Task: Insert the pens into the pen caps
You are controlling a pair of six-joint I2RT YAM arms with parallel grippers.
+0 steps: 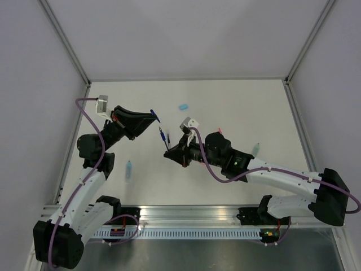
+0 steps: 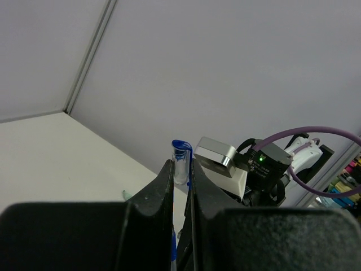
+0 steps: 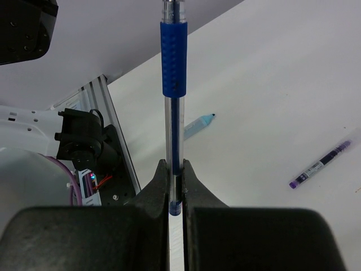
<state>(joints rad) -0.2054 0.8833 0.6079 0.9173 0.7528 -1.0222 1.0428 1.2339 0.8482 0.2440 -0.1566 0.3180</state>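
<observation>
The left arm [image 1: 84,192] is pointing its pinching jaws rightward; the right arm [image 1: 282,178] is stretching leftward, its jaws clamping tight, facing them.

White matte surface [image 1: 225,104], boxed in by pale grey wall panels [image 1: 186,34]. Aluminium corner posts [image 1: 64,39] at panel joints. Silver aluminium rail [image 1: 192,213] along near edge.

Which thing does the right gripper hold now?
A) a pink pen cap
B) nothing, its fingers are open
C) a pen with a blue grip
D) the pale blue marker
C: in the right wrist view the right gripper is shut on the pen with the blue grip, while the pale blue marker lies apart on the table.
</observation>
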